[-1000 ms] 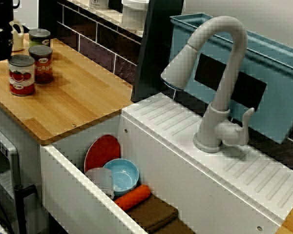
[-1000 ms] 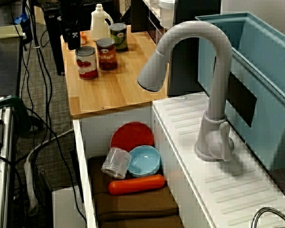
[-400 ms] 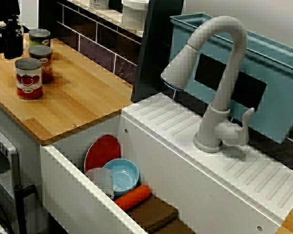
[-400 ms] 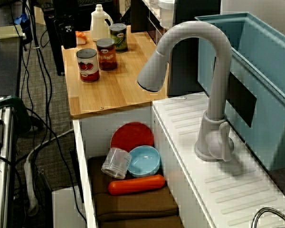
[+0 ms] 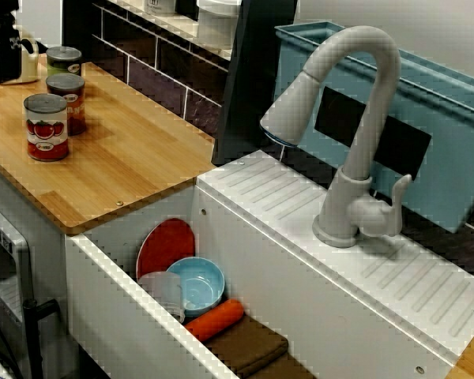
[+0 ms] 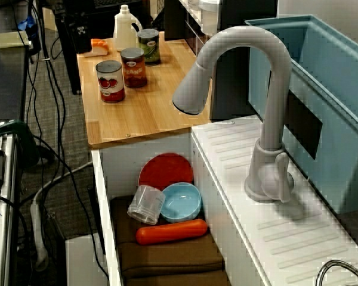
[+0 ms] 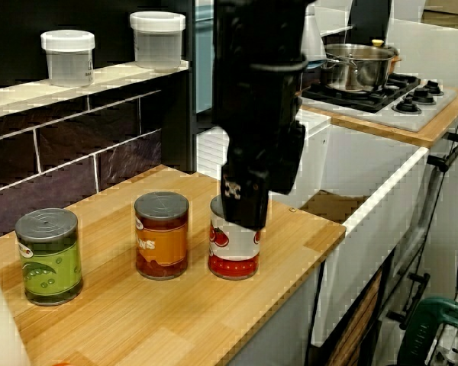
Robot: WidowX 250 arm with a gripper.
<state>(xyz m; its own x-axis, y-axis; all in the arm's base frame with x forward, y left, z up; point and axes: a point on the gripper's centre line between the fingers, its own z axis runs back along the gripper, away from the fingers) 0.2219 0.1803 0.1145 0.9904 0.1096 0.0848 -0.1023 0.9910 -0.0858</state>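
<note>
The tomato can [image 5: 46, 126] stands upright and free on the wooden counter [image 5: 134, 150], on the sink side of the gripper [image 5: 5, 73] and apart from it. The gripper looks empty; I cannot tell how far it is open. A white bottle [image 6: 125, 27] stands near it. This looks like a finished set-down; any new grasp needs a square descent.

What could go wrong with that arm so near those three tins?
The gripper hangs low near the tomato can; a sideways swing might tip it. The orange-labelled can stands close beside it, so one knock could topple both. The tomato can is also the one nearest the counter's front edge and might get pushed off.
</note>
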